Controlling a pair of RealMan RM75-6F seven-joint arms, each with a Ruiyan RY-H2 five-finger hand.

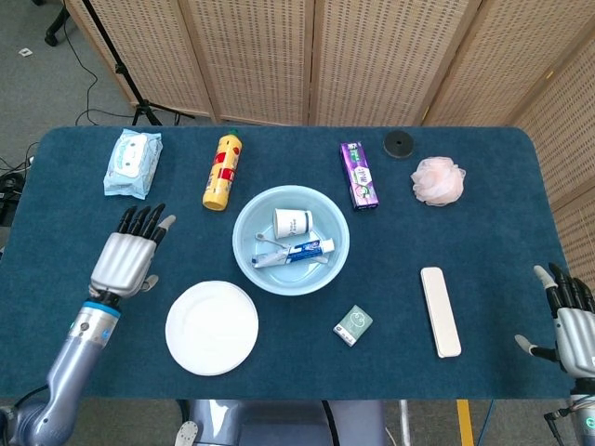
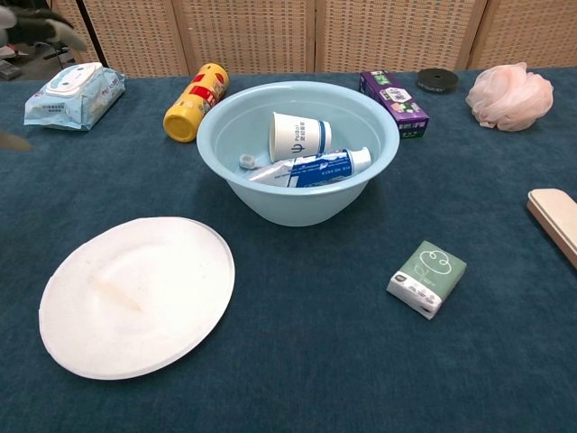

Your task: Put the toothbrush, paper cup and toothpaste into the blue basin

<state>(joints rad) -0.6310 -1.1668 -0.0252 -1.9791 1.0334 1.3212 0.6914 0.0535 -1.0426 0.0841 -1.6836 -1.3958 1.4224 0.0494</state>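
Now your blue basin (image 1: 333, 268) is sitting at mid-frame, holding the toothpaste (image 1: 300, 251), which is lying left to right with its cap pointing right. The paper cup (image 1: 292, 222) is lying on its side just above it, and the toothbrush (image 1: 271, 243) is angling across beneath. Your left hand (image 1: 128, 257) is hovering well left of the basin, fingers spread, gripping nothing. Your right hand (image 1: 569, 322) is waiting at the lower right edge, likewise empty.

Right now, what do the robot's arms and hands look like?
The left hand has a silver-grey metal back and black fingers. A blue ring sits at its wrist, then a smooth grey arm. The right hand looks the same: grey with dark fingers.
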